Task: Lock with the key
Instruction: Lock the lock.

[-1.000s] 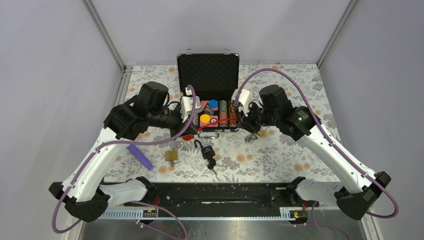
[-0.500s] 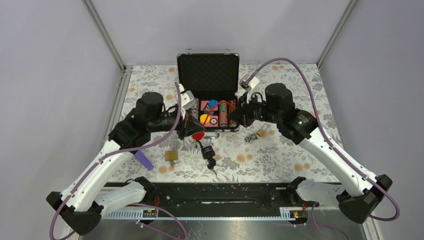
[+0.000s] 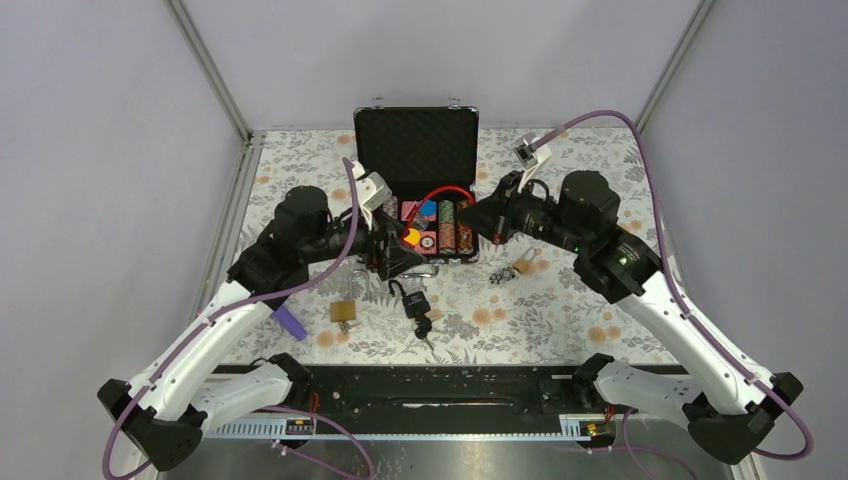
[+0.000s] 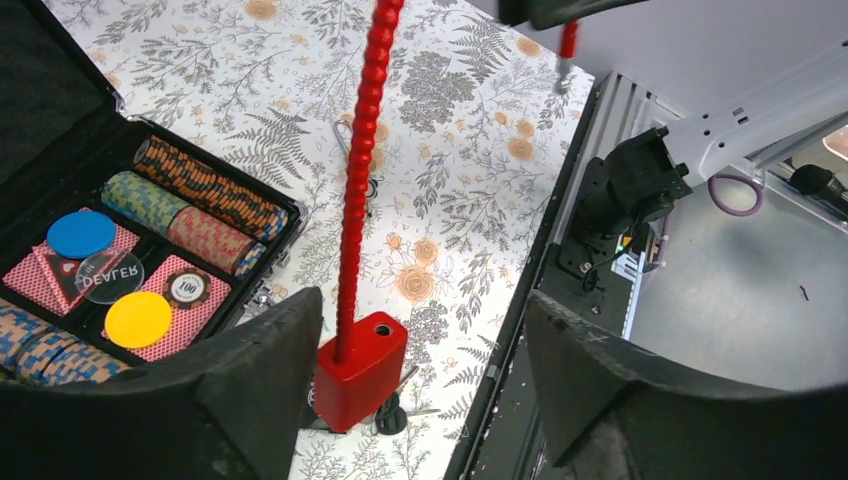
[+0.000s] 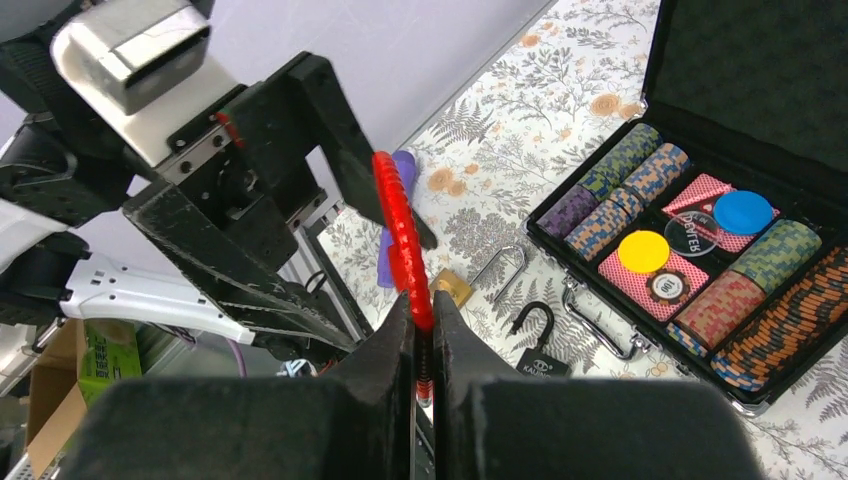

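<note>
Right wrist: right jaws pinch red cable (image 5: 400, 225); left jaws spread; chip case (image 5: 760, 60) beside.

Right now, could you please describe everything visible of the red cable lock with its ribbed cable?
The red cable lock has a blocky, glossy red body with an empty round socket on top and a ribbed red cable rising beside it. The cable arcs to the right gripper, shut on it near its metal tip. The body sits between the open left gripper's fingers, close to one; contact is unclear.
</note>
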Available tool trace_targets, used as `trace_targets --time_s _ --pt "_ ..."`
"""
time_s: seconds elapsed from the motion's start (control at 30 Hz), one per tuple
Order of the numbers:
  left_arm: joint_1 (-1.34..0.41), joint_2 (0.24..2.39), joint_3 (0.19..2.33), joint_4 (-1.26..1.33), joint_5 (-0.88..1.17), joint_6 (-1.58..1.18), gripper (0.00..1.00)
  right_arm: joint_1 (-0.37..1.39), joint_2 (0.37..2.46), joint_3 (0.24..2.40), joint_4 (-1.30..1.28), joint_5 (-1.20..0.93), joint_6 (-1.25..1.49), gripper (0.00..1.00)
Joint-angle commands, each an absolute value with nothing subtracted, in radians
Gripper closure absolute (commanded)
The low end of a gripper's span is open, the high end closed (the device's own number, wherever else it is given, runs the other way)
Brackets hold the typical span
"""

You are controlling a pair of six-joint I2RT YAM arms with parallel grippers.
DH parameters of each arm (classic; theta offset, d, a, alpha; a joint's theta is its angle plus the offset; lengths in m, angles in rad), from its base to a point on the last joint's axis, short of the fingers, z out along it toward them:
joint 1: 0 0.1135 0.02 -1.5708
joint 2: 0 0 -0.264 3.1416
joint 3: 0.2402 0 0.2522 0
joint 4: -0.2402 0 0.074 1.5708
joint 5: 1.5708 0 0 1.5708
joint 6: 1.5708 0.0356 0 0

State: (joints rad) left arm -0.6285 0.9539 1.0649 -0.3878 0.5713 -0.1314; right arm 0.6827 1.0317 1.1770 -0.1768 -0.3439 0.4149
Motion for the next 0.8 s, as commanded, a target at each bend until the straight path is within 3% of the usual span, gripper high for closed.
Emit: trace_targets --time_s 0.0,0.17,0.37,0.5,0.67,0.77 --pt "-0.619 0.963 1.093 -0.373 0.534 -0.102 0.21 0.685 1.001 1.266 -0.216 -0.322 0.36 1.0" --pt "-0.608 0.964 1.102 -0.375 0.547 -0.082 0.15 0.686 0.985 1.273 -0.233 -0.345 0.326 1.0" --pt "-0.568 0.997 1.108 -0.354 0.648 -0.106 0.15 0.686 0.966 1.287 -0.245 -0.435 0.252 1.0" --pt "-0.543 0.999 1.105 -0.323 0.781 -0.101 0.33 0.685 0.958 1.294 -0.262 -0.447 0.229 1.0" --pt "-0.532 0.996 1.103 -0.314 0.833 -0.097 0.72 0.685 0.957 1.303 -0.262 -0.45 0.238 1.0" --pt "-0.53 0.996 1.096 -0.282 0.845 -0.119 0.73 0.686 0.963 1.305 -0.261 -0.462 0.251 1.0"
